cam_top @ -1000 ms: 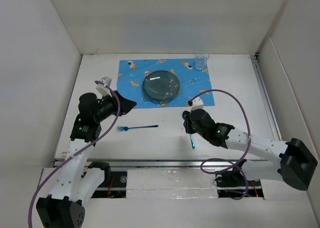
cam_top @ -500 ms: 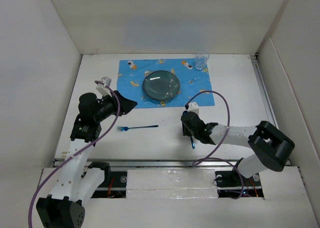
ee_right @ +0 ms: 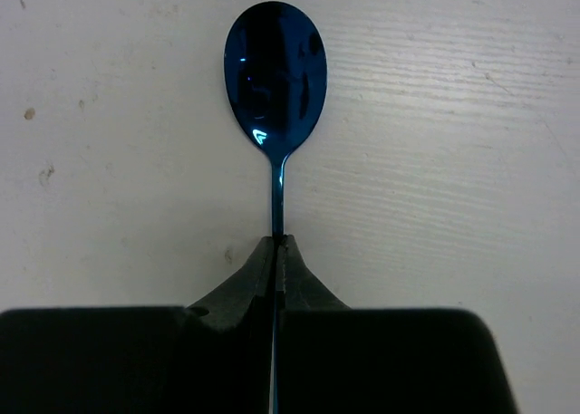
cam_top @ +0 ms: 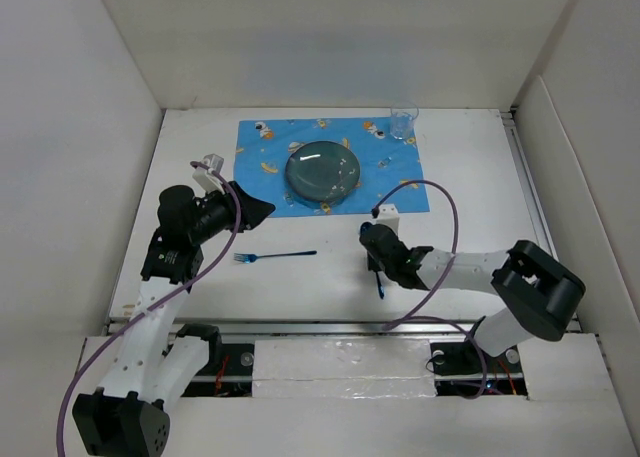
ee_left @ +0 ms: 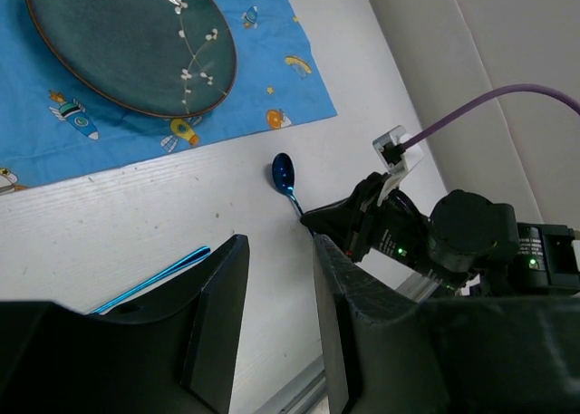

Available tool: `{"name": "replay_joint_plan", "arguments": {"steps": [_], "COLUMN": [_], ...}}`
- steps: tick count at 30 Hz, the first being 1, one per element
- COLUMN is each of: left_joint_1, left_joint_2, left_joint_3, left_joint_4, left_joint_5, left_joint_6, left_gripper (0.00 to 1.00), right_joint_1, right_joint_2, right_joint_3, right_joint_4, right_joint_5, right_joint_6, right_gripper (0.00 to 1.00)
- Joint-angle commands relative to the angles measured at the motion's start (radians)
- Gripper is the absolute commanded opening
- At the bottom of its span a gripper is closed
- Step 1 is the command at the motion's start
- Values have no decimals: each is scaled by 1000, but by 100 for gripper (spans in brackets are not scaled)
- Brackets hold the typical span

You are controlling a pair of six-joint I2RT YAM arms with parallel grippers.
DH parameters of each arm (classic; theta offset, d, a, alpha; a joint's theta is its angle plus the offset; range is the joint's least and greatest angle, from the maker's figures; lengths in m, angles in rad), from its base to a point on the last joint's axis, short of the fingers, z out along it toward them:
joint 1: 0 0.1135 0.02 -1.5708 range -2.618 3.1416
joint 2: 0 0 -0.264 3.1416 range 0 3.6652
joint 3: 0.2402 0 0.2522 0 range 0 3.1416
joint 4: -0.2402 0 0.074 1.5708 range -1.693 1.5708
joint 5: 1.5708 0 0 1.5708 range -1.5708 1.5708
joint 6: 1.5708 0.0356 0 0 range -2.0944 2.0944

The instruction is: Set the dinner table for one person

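Note:
The white dinner table carries a blue cartoon-printed placemat with a dark teal plate on it. A clear glass stands at the mat's far right corner. A blue fork lies in front of the mat, to the left. My right gripper is shut on the handle of a blue spoon, low at the table just in front of the mat's right part; the handle end sticks out on the near side. My left gripper is open and empty, above the table left of the plate.
White walls enclose the table on the left, back and right. In the left wrist view the spoon's bowl lies just in front of the placemat edge, with the fork handle nearer. A metal rail runs along the near edge.
My right arm has folded down low, and its gripper has closed on the spoon. The left arm and fork have not moved.

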Motion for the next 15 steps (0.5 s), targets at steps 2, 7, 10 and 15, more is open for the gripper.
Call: {"name": "replay_joint_plan", "arguments": {"steps": [2,7,10,15], "left_joint_1": [3,3,3,3], "left_joint_2": [0,-4,-6,0], "left_joint_3": [1,0,1,1], "left_joint_4": [42,39,38,38], "left_joint_5": [29,23,24,26], "left_joint_6": [7,9,12,10], "left_gripper": [32,32,32,32], "right_joint_1": [-59,-231,-307,-404], "right_joint_2": [-103,-97,-4,163], "right_joint_3": [69,203,338,565], "right_joint_4": [-114,-85,-88,-93], "right_joint_5": [25,-97,-139,-217], "right_joint_6": [-68,-215,-264,-292], "right_gripper": [0,0,0,0]}}
